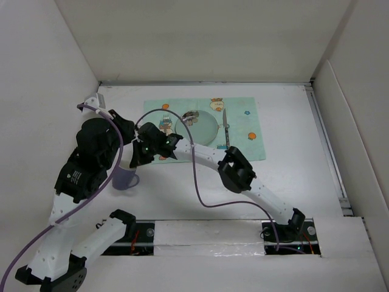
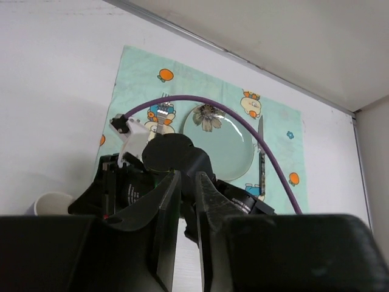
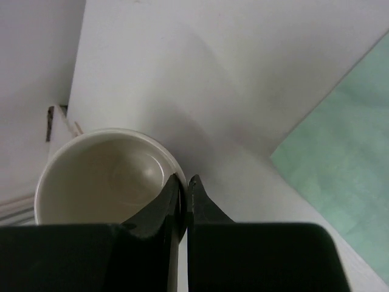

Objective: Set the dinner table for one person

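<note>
A lavender cup (image 1: 124,180) with a cream inside stands on the white dinner table (image 1: 292,176), left of the mint-green placemat (image 1: 243,109). My right gripper (image 1: 136,162) is shut on the cup's rim (image 3: 103,176), with one finger inside and one outside (image 3: 184,180). My left gripper (image 1: 124,126) hovers well above and behind it, its jaws almost together with nothing between them (image 2: 187,176). The cup's rim also shows at the lower left of the left wrist view (image 2: 51,202). On the placemat lie a pale plate (image 1: 200,129), a knife (image 1: 225,128) to its right and a fork (image 1: 165,125) to its left.
White walls (image 1: 200,36) close in the table at the back and both sides. A metal rail (image 1: 328,146) runs along the right edge. The right arm (image 1: 237,170) and its purple cable (image 1: 197,176) cross the table's near middle.
</note>
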You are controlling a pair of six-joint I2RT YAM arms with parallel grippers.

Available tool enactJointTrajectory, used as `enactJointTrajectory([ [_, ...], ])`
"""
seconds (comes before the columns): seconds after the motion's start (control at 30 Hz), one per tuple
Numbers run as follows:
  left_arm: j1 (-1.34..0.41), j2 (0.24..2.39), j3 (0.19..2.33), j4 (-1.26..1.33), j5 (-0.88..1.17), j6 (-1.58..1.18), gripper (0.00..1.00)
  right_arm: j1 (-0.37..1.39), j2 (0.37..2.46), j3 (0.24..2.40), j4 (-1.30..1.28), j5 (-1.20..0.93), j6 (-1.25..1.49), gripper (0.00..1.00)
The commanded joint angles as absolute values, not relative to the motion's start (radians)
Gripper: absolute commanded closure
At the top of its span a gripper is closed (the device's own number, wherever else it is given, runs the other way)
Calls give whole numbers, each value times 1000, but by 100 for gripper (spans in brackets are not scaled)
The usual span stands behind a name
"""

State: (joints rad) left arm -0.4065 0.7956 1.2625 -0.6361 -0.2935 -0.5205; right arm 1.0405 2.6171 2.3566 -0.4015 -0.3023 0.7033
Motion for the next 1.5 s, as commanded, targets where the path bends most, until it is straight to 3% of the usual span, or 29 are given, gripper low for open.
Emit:
enactJointTrajectory([
  [0.0,-411,810,1267,-566,-316,-500,86,1017,2459,2304,-315,-363,702,100],
  [0.17,-411,860,1296,-489,-319,-474,76,908,2281,2148,-169,-455,761,100],
  [0.33,-411,914,1301,-396,-275,-471,75,711,2041,1890,-86,-473,789,100],
  [0.53,-411,979,1263,-302,-213,-494,75,464,1915,1767,-141,-393,683,100],
  [0.83,-411,1054,1224,-227,-193,-453,72,170,1980,1926,-400,-92,489,100],
  [1.47,-411,1178,1178,-149,-170,-413,68,115,2338,2370,-695,167,368,100],
])
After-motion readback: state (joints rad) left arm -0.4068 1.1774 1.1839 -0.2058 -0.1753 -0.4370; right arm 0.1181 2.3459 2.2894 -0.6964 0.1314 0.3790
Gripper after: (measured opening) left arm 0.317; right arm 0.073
